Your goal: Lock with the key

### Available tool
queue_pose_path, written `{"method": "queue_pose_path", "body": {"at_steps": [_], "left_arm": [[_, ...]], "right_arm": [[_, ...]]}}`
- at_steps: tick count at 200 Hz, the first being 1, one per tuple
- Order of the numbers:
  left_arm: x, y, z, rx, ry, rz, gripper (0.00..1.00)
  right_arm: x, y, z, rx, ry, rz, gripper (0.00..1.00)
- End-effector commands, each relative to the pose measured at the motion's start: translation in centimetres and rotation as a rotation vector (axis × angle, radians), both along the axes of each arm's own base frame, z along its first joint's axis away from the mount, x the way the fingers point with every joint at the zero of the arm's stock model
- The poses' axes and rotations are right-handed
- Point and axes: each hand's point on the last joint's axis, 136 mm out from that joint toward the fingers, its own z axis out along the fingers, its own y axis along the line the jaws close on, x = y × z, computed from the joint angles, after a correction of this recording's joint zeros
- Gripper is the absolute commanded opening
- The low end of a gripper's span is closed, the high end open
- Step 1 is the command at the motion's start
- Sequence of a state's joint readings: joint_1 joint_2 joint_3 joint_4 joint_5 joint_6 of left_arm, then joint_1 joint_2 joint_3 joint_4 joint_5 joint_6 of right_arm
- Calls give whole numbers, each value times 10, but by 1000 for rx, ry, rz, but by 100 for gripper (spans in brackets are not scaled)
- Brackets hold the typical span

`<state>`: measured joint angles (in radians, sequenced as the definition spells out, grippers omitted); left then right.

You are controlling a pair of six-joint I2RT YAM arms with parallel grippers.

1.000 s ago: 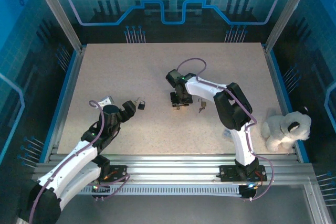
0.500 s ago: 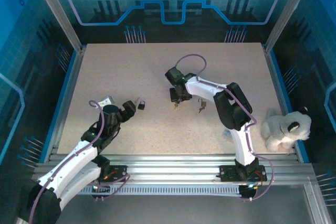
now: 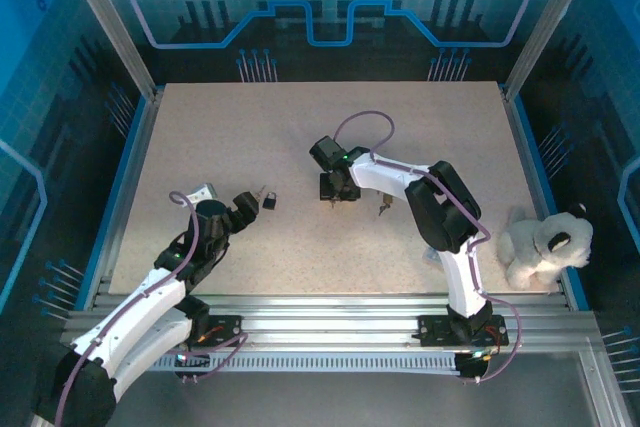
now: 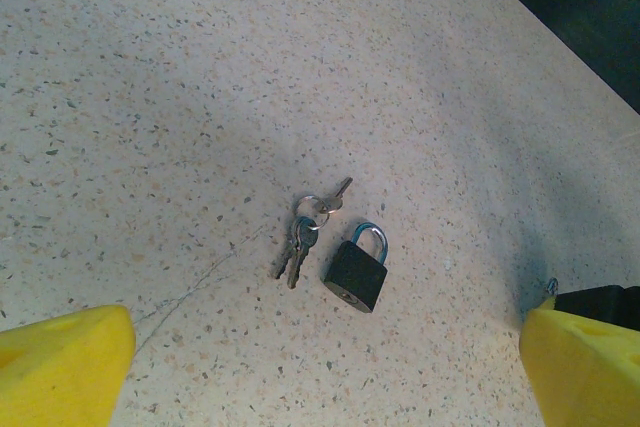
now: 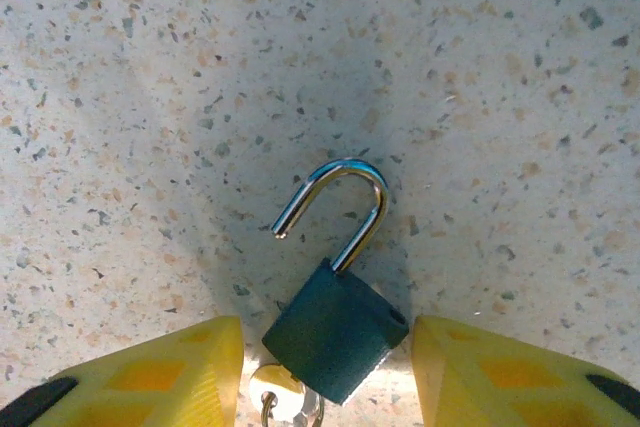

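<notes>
- Dark teal metal padlock, silver shackle swung open, flat on speckled bench
- right tool apart, straddling its body
- left tool wide apart above small black padlock and silver keys

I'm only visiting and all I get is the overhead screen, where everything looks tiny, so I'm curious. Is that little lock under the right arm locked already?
Observer: No. The right wrist camera shows the teal padlock with its shackle swung open and one end free.
Operator: Is a key in it?
Observer: A pale metal piece with a ring sits at the bottom edge of the lock body. It is probably a key, but I cannot tell whether it is inserted.
Operator: And the lock near the left arm?
Observer: The left wrist camera shows that black padlock clicked shut. A bunch of keys lies beside it on the table, not in it.
</notes>
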<state>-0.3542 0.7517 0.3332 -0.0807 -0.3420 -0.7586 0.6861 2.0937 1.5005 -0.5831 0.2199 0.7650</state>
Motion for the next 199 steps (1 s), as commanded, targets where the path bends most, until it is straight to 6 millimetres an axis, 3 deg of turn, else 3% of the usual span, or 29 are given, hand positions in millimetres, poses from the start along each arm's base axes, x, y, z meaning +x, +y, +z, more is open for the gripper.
{"method": "queue_pose_path", "body": {"at_steps": [1, 56, 139, 199], "left_arm": [[1, -2, 3, -10, -8, -11, 99], [1, -2, 2, -7, -4, -14, 99], [2, -3, 0, -4, 5, -17, 99], [2, -3, -1, -10, 6, -18, 99]], "right_arm": [[-2, -3, 5, 23, 27, -61, 46], [-4, -18, 2, -35, 74, -156, 43], [-10, -17, -7, -12, 113, -183, 39], [-1, -14, -19, 32, 142, -179, 39]]}}
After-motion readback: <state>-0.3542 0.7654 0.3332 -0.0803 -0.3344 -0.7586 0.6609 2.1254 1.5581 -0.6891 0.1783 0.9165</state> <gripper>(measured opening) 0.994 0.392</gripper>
